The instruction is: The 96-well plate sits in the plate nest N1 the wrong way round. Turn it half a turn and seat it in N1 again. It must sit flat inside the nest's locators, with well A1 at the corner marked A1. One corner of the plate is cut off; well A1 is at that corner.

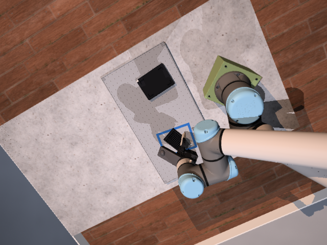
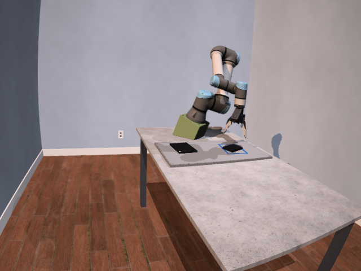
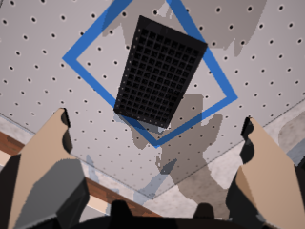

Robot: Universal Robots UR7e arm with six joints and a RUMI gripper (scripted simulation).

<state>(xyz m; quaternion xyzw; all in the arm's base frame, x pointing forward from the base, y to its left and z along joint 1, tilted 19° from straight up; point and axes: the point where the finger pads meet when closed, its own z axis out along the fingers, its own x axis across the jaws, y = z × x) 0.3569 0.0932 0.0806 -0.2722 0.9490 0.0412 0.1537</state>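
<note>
The black 96-well plate [image 3: 161,72] lies flat on the perforated board inside a blue square outline, skewed to it. It also shows in the overhead view [image 1: 172,138] and the side view [image 2: 232,147]. The black plate nest N1 [image 1: 156,81] sits empty farther along the board, also in the side view [image 2: 183,147]. My gripper [image 3: 156,114] is open and empty, well above the plate; its tan fingers stand wide at either side of the wrist view. It shows in the side view [image 2: 235,126] hanging over the blue square.
The grey perforated board [image 1: 152,111] lies on the concrete table. The arm's green base [image 1: 230,79] stands beside the board. The table edge and wooden floor are close behind the blue square.
</note>
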